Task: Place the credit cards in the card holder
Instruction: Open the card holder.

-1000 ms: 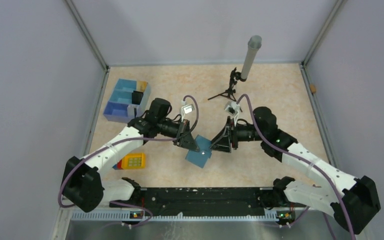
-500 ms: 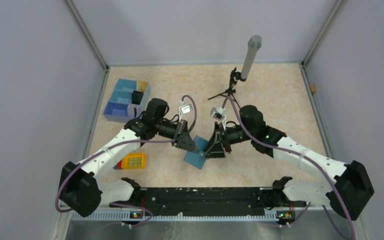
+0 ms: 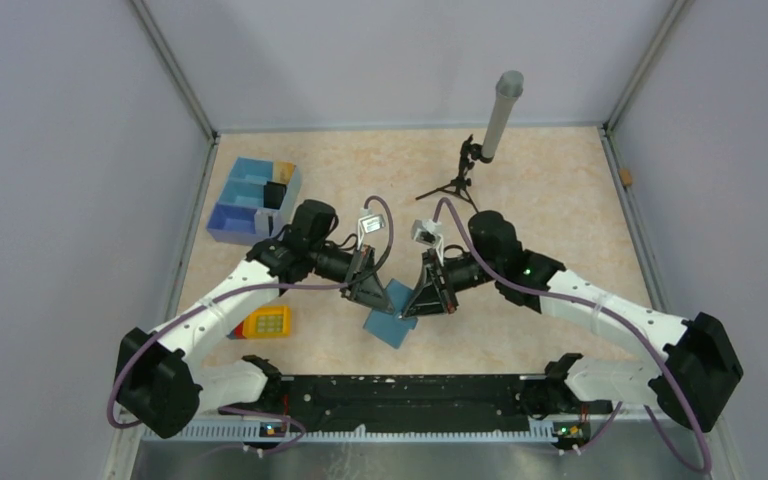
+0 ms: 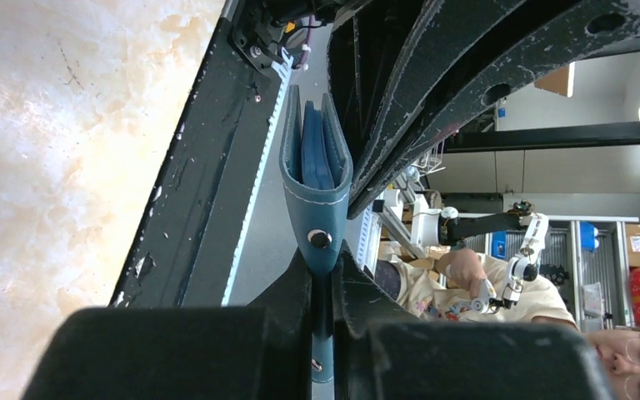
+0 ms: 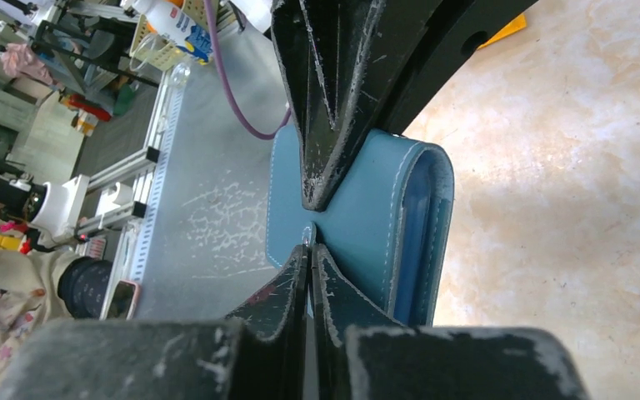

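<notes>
card holder (image 3: 392, 318) lies near the middle of the table (image 3: 560, 190) in the top view, folded, turned at an angle and caught between the two arms' tips. the left gripper (image 3: 377, 297) meets its upper left edge and the right gripper (image 3: 419, 305) its upper right edge, so both touch it from opposite sides. a blue tray (image 3: 250, 195) with compartments stands at the far left. a yellow block (image 3: 266, 322) lies beside the left arm, well apart from the holder. a small tripod (image 3: 455, 185) with a grey tube (image 3: 500, 115) stands at the back.

in the left wrist view the holder shows edge on, folded into a narrow u that is deeper blue inside. the left fingers (image 4: 292, 287) are pressed together on its tab, just below a round metal snap (image 4: 319, 239). the right gripper's dark fingers lie against the holder's right side.

in the right wrist view the holder's teal outer face with pale stitching fills the centre, its fold to the right over the table. the right fingers (image 5: 287, 279) are drawn almost together and seem to pinch the holder by the snap, though the tips hide the contact. the left gripper's fingers come down from above onto that same face.
</notes>
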Controlling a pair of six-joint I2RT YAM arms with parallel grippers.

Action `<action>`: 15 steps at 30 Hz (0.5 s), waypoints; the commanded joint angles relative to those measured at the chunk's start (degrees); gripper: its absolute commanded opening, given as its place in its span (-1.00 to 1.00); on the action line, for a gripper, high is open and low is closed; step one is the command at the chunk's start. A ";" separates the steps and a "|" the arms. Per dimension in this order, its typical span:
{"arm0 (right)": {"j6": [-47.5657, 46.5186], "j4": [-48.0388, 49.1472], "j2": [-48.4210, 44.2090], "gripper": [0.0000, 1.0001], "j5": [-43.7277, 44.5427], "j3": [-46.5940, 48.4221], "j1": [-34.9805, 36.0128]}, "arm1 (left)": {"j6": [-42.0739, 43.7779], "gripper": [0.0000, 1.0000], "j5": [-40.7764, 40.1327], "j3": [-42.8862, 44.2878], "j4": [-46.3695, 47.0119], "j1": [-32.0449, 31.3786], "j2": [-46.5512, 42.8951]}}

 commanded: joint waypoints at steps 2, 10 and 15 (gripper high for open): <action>-2.22 -2.62 1.17 -1.00 -2.63 2.65 4.10 | -1.47 -1.00 -1.67 2.63 6.66 0.77 -0.75; -3.86 -6.57 -1.13 -1.00 -4.94 4.32 6.79 | -1.21 -1.00 -3.62 0.81 5.35 4.46 2.21; -3.36 -6.52 -3.21 -1.00 -5.55 4.04 7.11 | -1.13 -1.00 -5.71 0.30 5.03 4.81 2.83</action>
